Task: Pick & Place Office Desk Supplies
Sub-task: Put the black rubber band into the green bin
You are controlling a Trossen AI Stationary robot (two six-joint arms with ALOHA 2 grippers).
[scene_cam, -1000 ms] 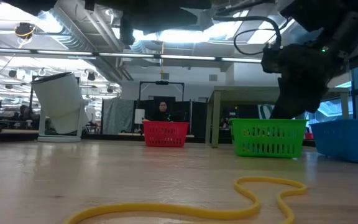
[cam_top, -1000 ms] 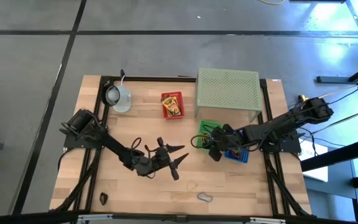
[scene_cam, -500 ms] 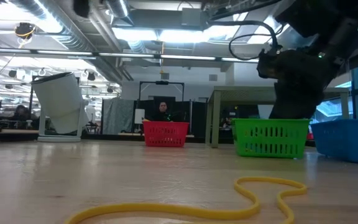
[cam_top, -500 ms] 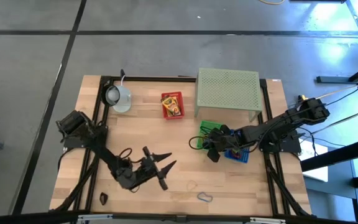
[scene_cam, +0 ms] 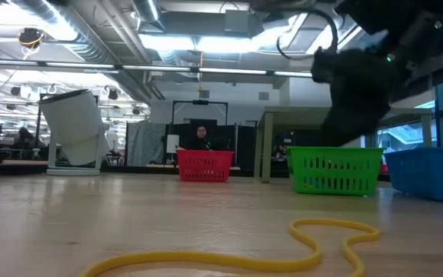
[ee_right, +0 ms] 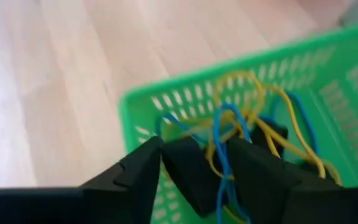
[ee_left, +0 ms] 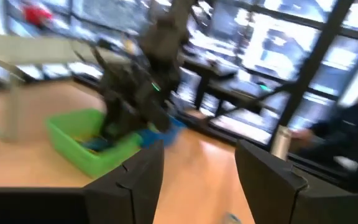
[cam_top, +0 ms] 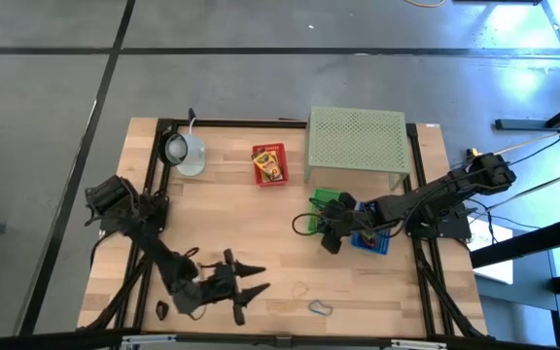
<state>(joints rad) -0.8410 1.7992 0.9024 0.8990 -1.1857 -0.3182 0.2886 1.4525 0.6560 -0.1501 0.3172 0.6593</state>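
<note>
The green basket (cam_top: 327, 201) stands in front of the perforated stand and holds yellow and blue loops (ee_right: 241, 118). My right gripper (ee_right: 194, 162) hangs open over its near-left corner, slanting down, with a dark piece (ee_right: 188, 174) between its fingers. My left gripper (cam_top: 249, 301) stands open and level above bare table near the front edge, pointing right; its wrist view looks past its fingers (ee_left: 197, 168) at the right arm and the green basket (ee_left: 82, 140). On the table lie a yellow loop (cam_top: 301, 290), a bluish loop (cam_top: 319, 308) and a dark clip (cam_top: 163, 309). My right gripper has a dark piece (ee_right: 188, 174) and a blue loop (ee_right: 219, 146) between its open fingers, over the basket. I cannot tell whether the fingers touch either of them.
A blue basket (cam_top: 372, 241) sits right of the green one. A red basket with a yellow printed box (cam_top: 268, 163) stands at the back middle, a pale mug (cam_top: 185, 151) at the back left, and the green perforated stand (cam_top: 356, 139) at the back right.
My left gripper has swung from the table's middle toward the near edge and the left, staying level and open. The right arm has kept its place over the green basket.
</note>
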